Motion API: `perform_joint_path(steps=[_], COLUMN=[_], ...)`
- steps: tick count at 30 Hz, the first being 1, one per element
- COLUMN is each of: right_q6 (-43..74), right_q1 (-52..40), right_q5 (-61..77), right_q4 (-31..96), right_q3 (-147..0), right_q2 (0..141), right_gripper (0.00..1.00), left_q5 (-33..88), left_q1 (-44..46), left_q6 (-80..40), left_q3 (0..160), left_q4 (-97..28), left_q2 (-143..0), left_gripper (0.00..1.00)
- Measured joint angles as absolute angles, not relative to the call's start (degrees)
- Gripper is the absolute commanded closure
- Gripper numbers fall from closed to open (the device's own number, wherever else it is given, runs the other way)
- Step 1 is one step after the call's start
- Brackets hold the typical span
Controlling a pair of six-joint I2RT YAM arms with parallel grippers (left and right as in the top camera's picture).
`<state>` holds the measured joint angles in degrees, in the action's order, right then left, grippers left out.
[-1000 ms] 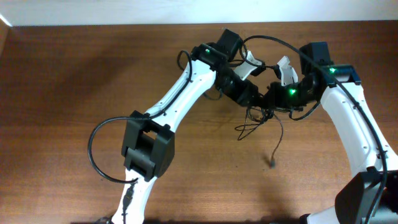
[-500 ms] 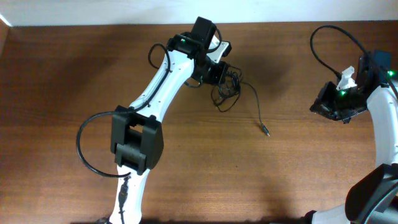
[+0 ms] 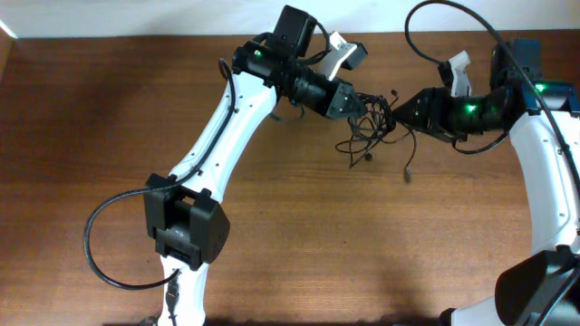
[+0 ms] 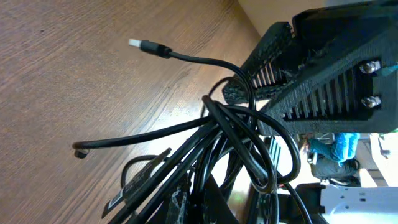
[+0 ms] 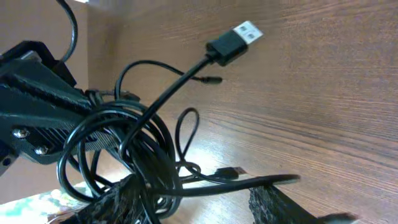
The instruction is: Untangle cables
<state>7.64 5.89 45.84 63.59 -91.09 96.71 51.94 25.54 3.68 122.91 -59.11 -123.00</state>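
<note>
We are looking down on a wooden table (image 3: 91, 136) where two white arms are meeting near the far edge.

On the left, the left gripper (image 3: 350, 98) is clamping its fingers together on the cables (image 3: 370, 127). The knot is bunching just ahead of its tips and hanging between the two grippers.

The cables are thin, glossy black cords. Several loops are winding over one another into a loose ball rather than a hard knot. In the left wrist view, one cord is arching out of the bundle and ending in a flat USB plug (image 4: 146, 46) well beyond the fingertips. A second cord is hanging in the air above the wood. In the overhead view, one loose end is hanging in the air below the tangle, nearer the right gripper.

On the right, the right gripper (image 3: 405, 107) is reaching in from the opposite side. Its fingers are standing apart, with one strand passing between them and the mass of loops crowding against one finger.

We judge that we are at the separating step, with one side anchored and the other about to take the bundle. The next move seems to call for closing the right fingers on the bundle as the left gripper lets go. It would then be drawn gently away from the left gripper so the loops slide instead of tightening.
</note>
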Motion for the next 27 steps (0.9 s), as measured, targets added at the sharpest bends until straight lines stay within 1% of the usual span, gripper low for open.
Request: perform_joint_path(steps=[1, 3, 4, 5, 7, 8, 10, 12, 14, 15, 17, 18, 20, 22, 23, 25, 27], right_q6=[7.77, 7.79, 7.90, 7.97, 9.15, 10.28, 12.34, 14.11, 15.57, 16.95, 18.22, 18.41, 18.74, 19.73, 19.88, 20.40, 20.58], right_q1=[5.89, 5.65, 4.69, 2.94, -0.30, -1.30, -2.20, -2.37, -3.03, -2.79, 0.99, 0.80, -0.05, -0.10, -0.10, -0.10, -0.10], right_q5=[45.89, 46.06, 46.06, 46.00, 45.34, 44.91, 43.75, 40.32, 35.83, 29.43, 19.79, 17.78, 17.80, 17.82, 17.87, 18.02, 18.02], right_q4=[63.44, 62.94, 62.17, 61.43, 59.20, 58.24, 57.36, 58.65, 61.01, 63.02, 63.81, 63.92, 64.34, 65.14, 65.63, 65.82, 66.00], right_q3=[-91.09, -91.09, -91.09, -91.11, -91.33, -91.50, -91.70, -91.90, -92.18, -92.38, -92.29, -92.29, -92.29, -92.29, -92.29, -92.29, -92.29], right_q2=[96.71, 96.71, 96.71, 96.71, 96.71, 96.68, 96.68, 96.57, 96.57, 96.57, 96.86, 96.86, 96.86, 96.86, 96.86, 96.86, 96.86], right_gripper=[0.42, 0.45, 0.48, 0.54, 0.80, 0.96, 0.96, 0.96, 0.96, 0.96, 0.96, 0.96, 0.96, 0.96, 0.96, 0.96, 0.96], left_q5=[52.56, 53.47, 54.57, 56.55, 59.16, 59.51, 59.57, 59.48, 58.37, 56.18, 47.72, 44.60, 42.13, 43.09, 44.07, 45.82, 46.09], left_q1=[25.54, 25.54, 25.54, 25.47, 25.34, 25.12, 24.23, 23.88, 23.83, 23.79, 17.72, 15.70, 17.17, 20.05, 21.78, 27.35, 30.61], left_q6=[3.68, 3.64, 3.64, 3.64, 3.64, 3.64, 3.62, 3.62, 3.55, 3.55, 3.44, 3.44, 3.44, 3.49, 3.55, 6.79, 12.05], left_q3=[122.91, 122.91, 122.91, 122.91, 122.91, 122.91, 122.91, 122.89, 122.89, 122.91, 122.91, 122.91, 122.91, 122.91, 122.91, 122.91, 122.91], left_q4=[-59.09, -58.92, -58.92, -58.89, -58.92, -58.92, -58.78, -58.67, -59.13, -60.42, -63.51, -63.96, -64.29, -64.71, -64.79, -64.95, -64.99], left_q2=[-123.00, -123.00, -123.00, -123.00, -123.00, -123.00, -123.02, -123.04, -123.11, -123.11, -123.02, -123.02, -123.00, -123.02, -123.00, -122.93, -121.86], left_gripper=[0.96, 0.99, 1.00, 1.00, 1.00, 1.00, 1.00, 0.96, 0.87, 0.84, 0.70, 0.66, 0.72, 0.71, 0.67, 0.55, 0.54])
